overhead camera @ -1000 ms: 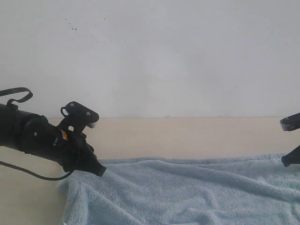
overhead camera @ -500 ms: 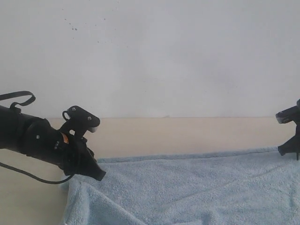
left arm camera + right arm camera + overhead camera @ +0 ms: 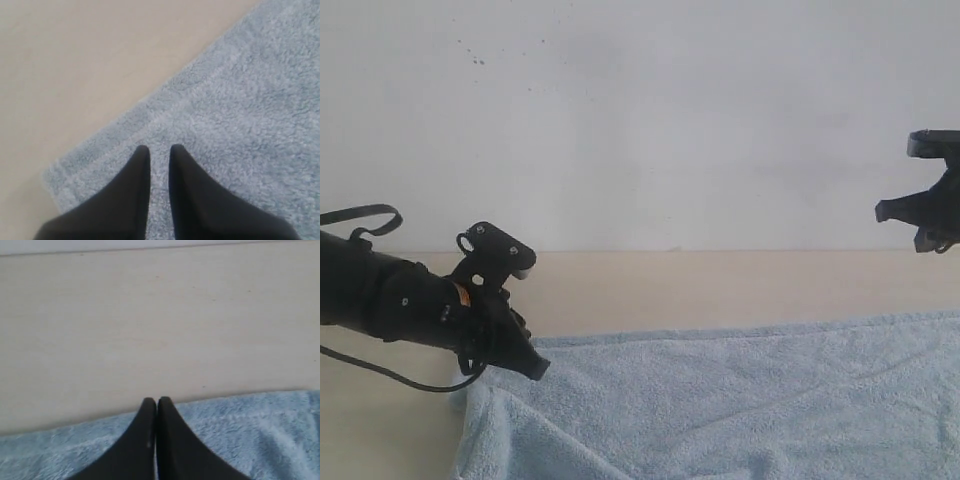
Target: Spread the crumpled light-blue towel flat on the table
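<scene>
Light-blue towel (image 3: 740,400), long axis left-to-right

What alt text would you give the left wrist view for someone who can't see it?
Two black fingers of the left gripper, a narrow gap between them, point at the hemmed corner of a light-blue towel lying on a beige table.

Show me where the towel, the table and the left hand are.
towel (image 3: 740,400), exterior view, middle of its flat surface.
table (image 3: 700,290), exterior view, bare strip beyond the towel.
left hand (image 3: 159,149), left wrist view, midway between its fingertips.
</scene>
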Action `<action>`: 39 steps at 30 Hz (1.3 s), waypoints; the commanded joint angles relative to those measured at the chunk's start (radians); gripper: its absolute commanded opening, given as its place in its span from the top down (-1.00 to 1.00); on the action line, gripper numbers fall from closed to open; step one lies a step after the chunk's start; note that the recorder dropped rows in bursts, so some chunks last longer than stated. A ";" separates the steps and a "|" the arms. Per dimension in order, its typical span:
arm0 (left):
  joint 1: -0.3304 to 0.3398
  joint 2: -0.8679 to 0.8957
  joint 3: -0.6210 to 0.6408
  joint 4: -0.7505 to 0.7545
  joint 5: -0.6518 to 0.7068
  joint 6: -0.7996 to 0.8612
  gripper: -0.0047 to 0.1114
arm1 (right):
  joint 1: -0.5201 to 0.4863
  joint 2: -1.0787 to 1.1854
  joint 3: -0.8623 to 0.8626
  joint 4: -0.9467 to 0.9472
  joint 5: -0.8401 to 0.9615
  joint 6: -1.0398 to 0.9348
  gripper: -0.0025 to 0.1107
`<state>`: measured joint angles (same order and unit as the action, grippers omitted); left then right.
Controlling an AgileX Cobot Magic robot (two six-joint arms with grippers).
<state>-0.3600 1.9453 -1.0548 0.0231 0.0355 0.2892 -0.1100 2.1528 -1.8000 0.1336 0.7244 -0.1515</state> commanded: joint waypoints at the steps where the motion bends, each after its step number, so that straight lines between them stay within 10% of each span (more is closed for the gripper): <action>1: 0.034 0.079 0.001 0.003 -0.042 0.009 0.68 | 0.042 -0.122 0.105 0.069 -0.007 -0.075 0.96; 9: 0.060 0.167 -0.025 0.003 -0.133 0.057 0.68 | 0.170 -0.305 0.303 0.066 -0.071 -0.091 0.96; 17: 0.202 0.198 -0.210 -0.004 0.053 0.060 0.54 | 0.340 -0.386 0.395 0.066 -0.159 -0.099 0.96; 39: 0.111 0.205 -0.212 -0.012 -0.092 0.018 0.54 | 0.352 -0.386 0.395 0.071 -0.182 -0.109 0.96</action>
<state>-0.2103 2.2049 -1.2825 0.0177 -0.0373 0.3338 0.2435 1.7794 -1.4099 0.2083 0.5431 -0.2434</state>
